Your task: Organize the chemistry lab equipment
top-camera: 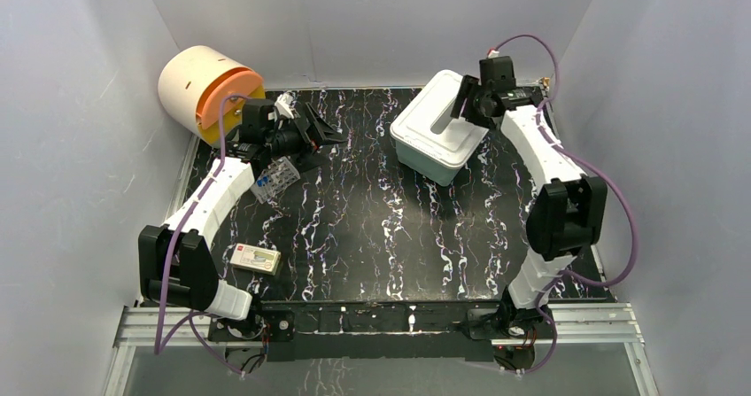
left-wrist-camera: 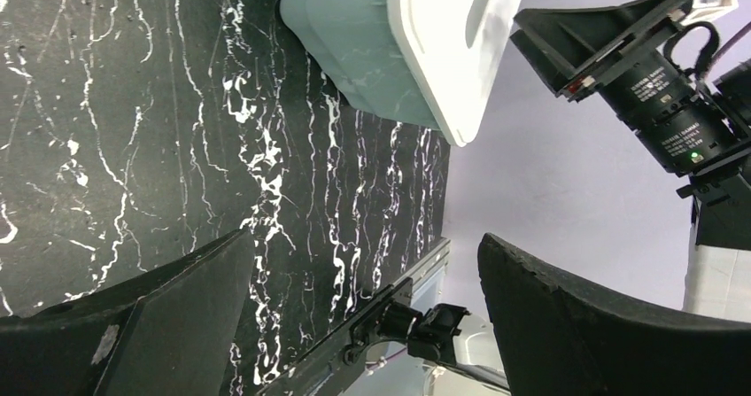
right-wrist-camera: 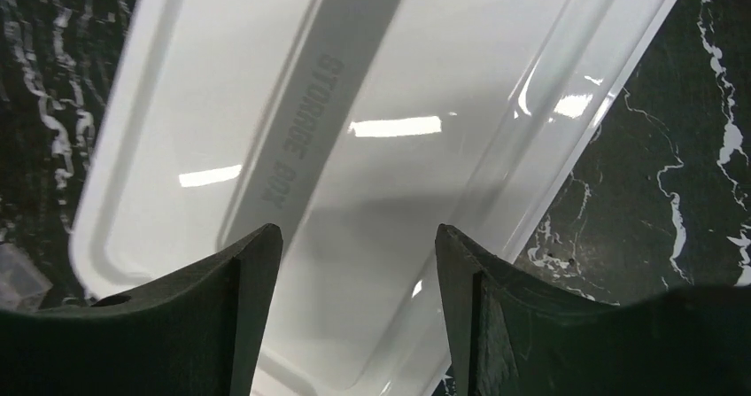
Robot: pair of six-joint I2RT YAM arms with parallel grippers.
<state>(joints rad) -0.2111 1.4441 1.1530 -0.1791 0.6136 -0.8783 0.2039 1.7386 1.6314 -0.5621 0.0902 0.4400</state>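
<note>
One white packet (top-camera: 257,259), one clear rack (top-camera: 276,180)

Left arm (top-camera: 212,197) and right arm (top-camera: 531,143): white shells, black joints, a purple cable (top-camera: 528,36) looping along each. Fingers (right-wrist-camera: 235,325) are matte black wedges. The wrist camera (left-wrist-camera: 664,112) is black with white print.

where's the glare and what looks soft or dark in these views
Right wrist: two bright light reflections streak the glossy white lid, and the right gripper at the lens is dark and slightly soft. Left wrist: no glare, the marbled table is sharp, the left gripper nearly featureless black. Top external: even, flat light, no strong glare, everything in focus.
</note>
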